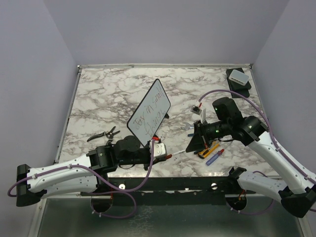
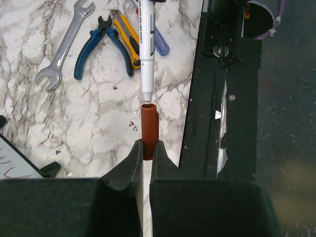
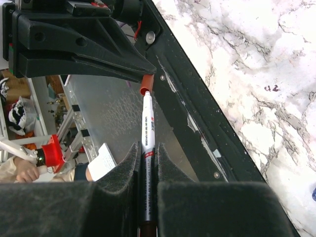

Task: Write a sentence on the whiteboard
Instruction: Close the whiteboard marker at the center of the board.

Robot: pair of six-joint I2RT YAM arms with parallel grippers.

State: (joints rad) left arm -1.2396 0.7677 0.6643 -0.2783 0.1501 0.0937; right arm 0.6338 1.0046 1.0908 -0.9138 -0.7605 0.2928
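Observation:
The whiteboard stands tilted at mid-table, and the sentence runs across it in dark handwriting. One corner of the whiteboard shows in the left wrist view. My left gripper is shut on a red marker cap. My right gripper is shut on a white marker. The marker's tip sits at the mouth of the cap, above the table's near edge.
A wrench, blue-handled pliers and a yellow utility knife lie near the right gripper, beside a blue screwdriver. Black pliers lie left of the board. A grey box sits at the back right.

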